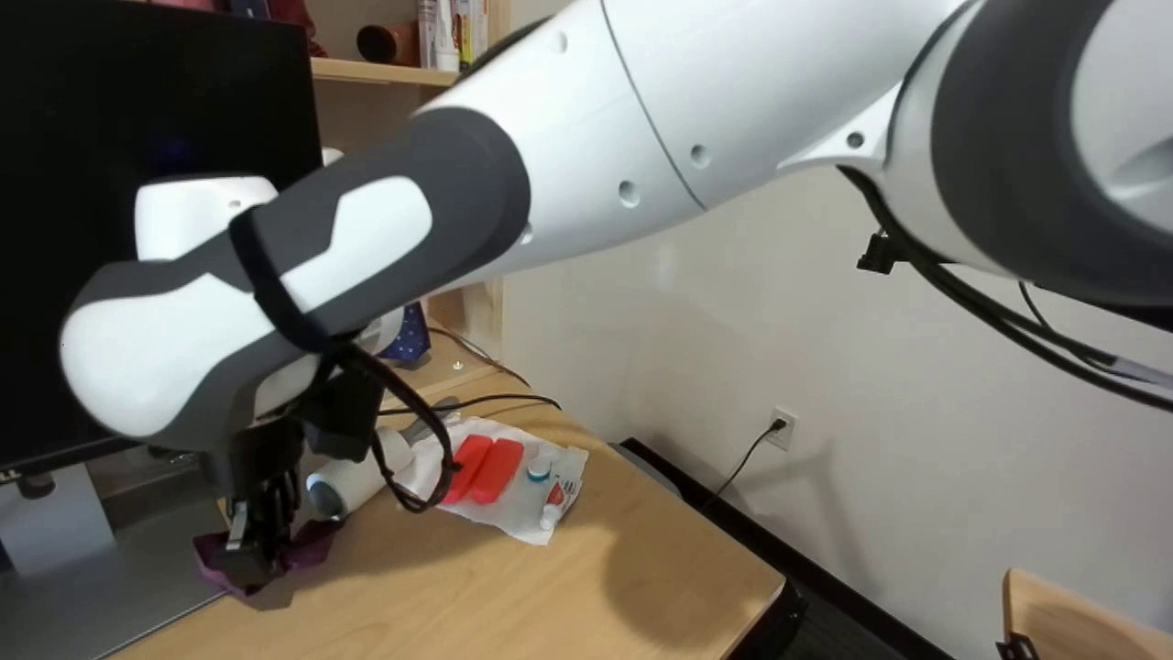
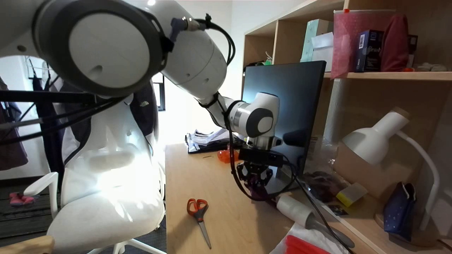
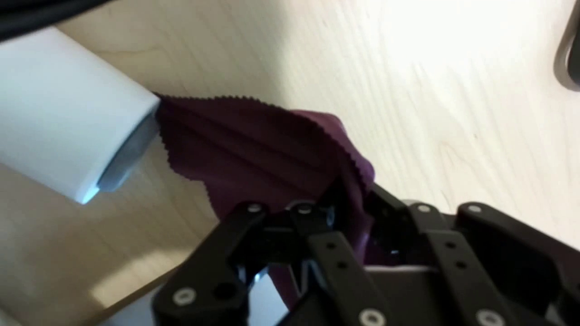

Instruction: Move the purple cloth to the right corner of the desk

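The wrist view showed the fingers point(image 3: 385, 204) pinching a fold of the purple cloth point(image 3: 263, 147), which lay between and beyond them, probably light, soft, limp and best held by that gathered ridge.

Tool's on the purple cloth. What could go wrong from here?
The purple cloth has a loose flap that seems to reach the end of the white roller; pulling could set it rolling.
The tool pinches only part of the cloth, so the rest might drag.
In an exterior view, the hanging cable loop overlaps the red items; it might snag there.
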